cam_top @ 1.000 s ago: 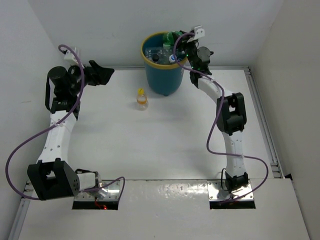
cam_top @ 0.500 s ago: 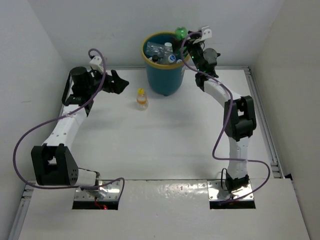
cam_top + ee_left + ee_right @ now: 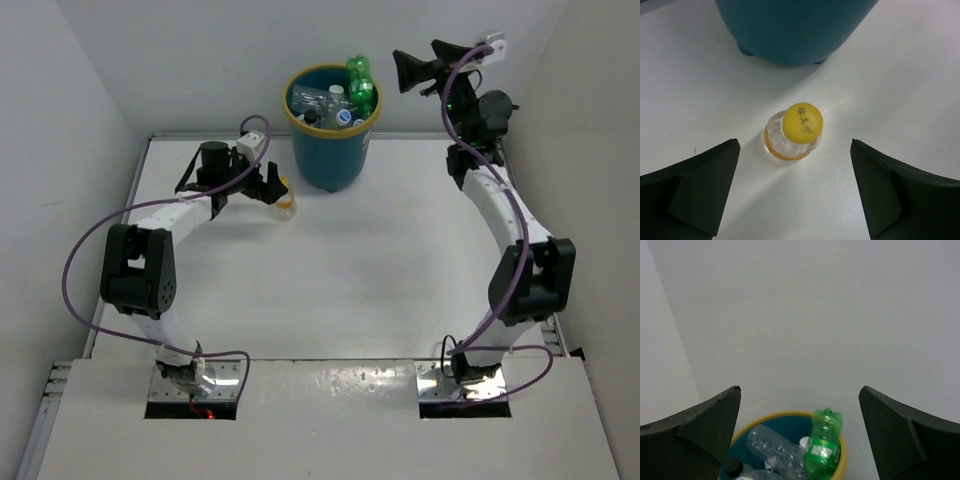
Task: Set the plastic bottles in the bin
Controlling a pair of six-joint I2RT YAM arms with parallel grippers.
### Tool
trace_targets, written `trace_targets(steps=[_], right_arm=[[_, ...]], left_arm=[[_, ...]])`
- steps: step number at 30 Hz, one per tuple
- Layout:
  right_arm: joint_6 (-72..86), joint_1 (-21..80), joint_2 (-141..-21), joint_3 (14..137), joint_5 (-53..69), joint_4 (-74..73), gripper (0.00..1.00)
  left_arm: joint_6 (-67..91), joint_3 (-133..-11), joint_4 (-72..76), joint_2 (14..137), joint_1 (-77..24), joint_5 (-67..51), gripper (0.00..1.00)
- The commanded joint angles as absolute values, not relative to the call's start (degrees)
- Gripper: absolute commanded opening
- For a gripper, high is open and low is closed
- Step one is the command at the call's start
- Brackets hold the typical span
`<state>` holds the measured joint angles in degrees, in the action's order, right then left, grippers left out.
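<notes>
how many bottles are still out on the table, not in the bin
1. The yellow-capped bottle stands on the table beside the bin, between the jaws of the open left gripper. The arms might hide another.

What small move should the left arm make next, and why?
Probably lower the open left gripper until its fingers flank the yellow-capped bottle, ready to close. That bottle stands upright on the table beside the bin, centred between the open fingers but untouched, and seems the only one outside.
</notes>
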<state>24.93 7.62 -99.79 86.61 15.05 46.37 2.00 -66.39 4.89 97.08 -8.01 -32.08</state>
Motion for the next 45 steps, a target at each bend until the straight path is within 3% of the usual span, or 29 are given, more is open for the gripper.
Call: trace_targets(steps=[1,8,11,19,20,24,30,37,45], right_arm=[[26.37,4.67,-93.54,81.57,19.60,45.27,1.00],[26.19,1.32,-87.02,71.82,22.06,42.63,1.00],[26.10,0.79,-86.48,70.40,22.76,41.93,1.00],[26.36,0.26,-85.25,69.61,23.99,41.22,0.97],[26.72,0.35,-85.17,69.44,24.43,41.31,0.96],[26.46,0.26,-83.85,68.21,26.10,41.66,0.94],[25.40,0.18,-82.53,66.27,26.10,41.05,0.91],[24.87,0.26,-82.70,66.01,25.58,41.57,0.90],[24.87,-2.02,-82.97,63.99,25.66,42.71,0.90]], left_arm=[[-2.01,-70.92,9.23,99.21,-9.57,-28.92,1.00],[-3.08,-73.21,11.87,105.02,-11.34,-26.19,0.97],[-4.21,-74.00,11.87,106.35,-11.87,-24.79,0.88],[-4.22,-74.62,8.36,105.82,-11.87,-27.77,0.39],[-4.22,-74.62,8.35,103.91,-11.34,-27.77,0.28],[-4.22,-77.86,4.67,97.75,-11.34,-27.77,0.07],[0.35,-101.32,-1.14,94.31,-10.11,-26.29,0.00],[0.07,-105.20,8.86,94.48,-13.35,-23.20,0.00],[6.33,-111.26,26.36,108.17,-16.26,-24.26,0.00]])
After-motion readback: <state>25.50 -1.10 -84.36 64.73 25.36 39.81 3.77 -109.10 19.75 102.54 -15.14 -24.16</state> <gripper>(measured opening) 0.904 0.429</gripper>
